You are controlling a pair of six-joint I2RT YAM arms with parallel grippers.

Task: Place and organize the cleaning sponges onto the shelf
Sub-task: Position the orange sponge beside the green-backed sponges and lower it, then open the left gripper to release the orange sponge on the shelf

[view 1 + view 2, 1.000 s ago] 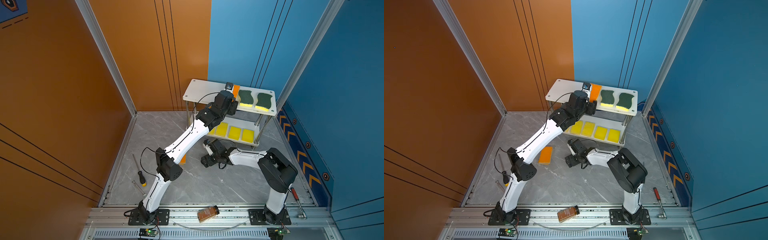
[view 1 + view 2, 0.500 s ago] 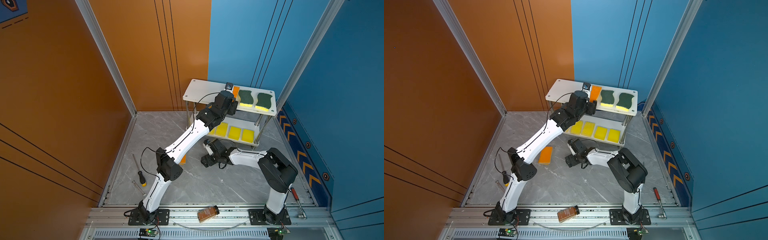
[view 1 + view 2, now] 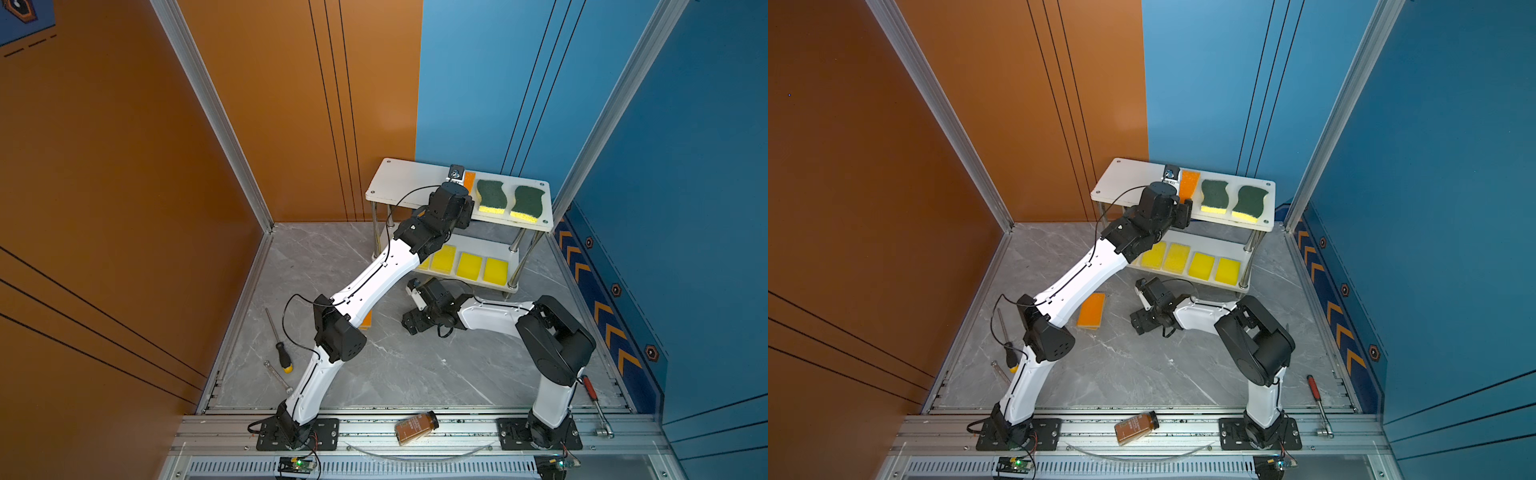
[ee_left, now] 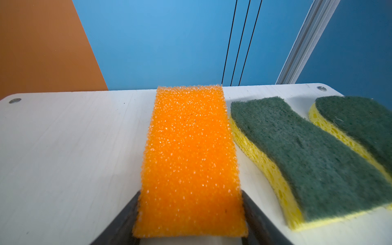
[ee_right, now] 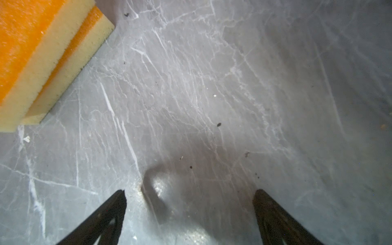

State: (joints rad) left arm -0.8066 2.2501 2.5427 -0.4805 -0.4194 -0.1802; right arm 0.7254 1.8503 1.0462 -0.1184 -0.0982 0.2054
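While the left gripper [image 4: 191, 194] clasped the orange sponge [image 4: 188, 148] by both long sides on the top board of the shelf [image 4: 74, 148], just beside two green sponges [image 4: 297, 152], the right gripper [image 5: 189, 192] hung wide open and empty over the floor [image 5: 212, 84], near two stacked sponges [image 5: 31, 53].

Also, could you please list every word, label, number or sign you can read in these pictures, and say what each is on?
No text is legible anywhere.
Brown bottle: printed label, too small to read.
Blue wall strip: orange chevrons and hexagon marks, no words.
Corner poster: part of a hexagon emblem, no letters.
Shelf and orange sponge: no print seen.
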